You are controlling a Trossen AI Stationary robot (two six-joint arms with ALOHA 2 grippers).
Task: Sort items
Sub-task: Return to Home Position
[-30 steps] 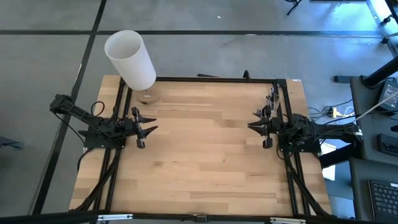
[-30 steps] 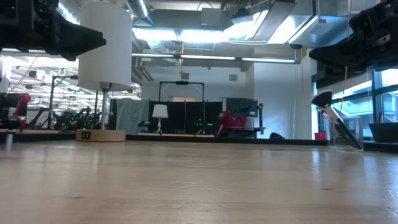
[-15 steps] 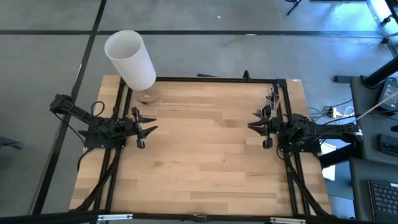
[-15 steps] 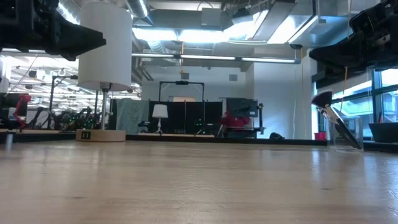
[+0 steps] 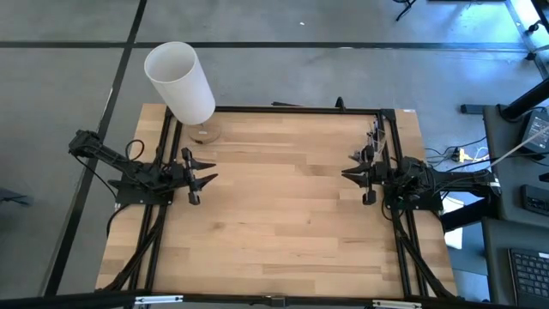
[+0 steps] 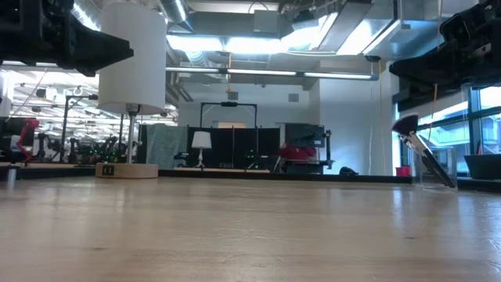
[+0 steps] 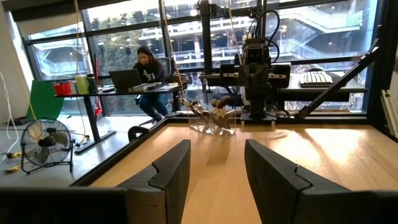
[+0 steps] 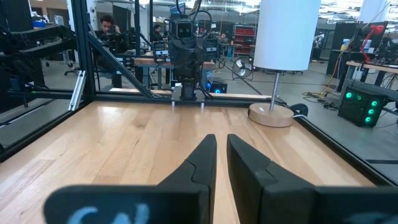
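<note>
The items are slim makeup brushes [image 5: 375, 140] standing tilted in a clear holder [image 6: 435, 168] at the table's far right; they lean on its rim, tufted ends up [image 6: 405, 125], and also show in the left wrist view [image 7: 211, 116]. My left gripper [image 5: 208, 172] hovers open at the table's left side, pointing level toward the right, with nothing between its fingers [image 7: 217, 155]. My right gripper [image 5: 346, 175] hovers at the right side, facing left, its fingers nearly together and holding nothing [image 8: 222, 146].
A lamp with a big white cylinder shade [image 5: 180, 81] stands on a round wooden base [image 5: 204, 133] at the far left corner. A black frame [image 5: 283, 109] runs along the table's edges. Bare wood [image 5: 283, 206] lies between the arms. People sit at desks beyond the table [image 7: 146, 68].
</note>
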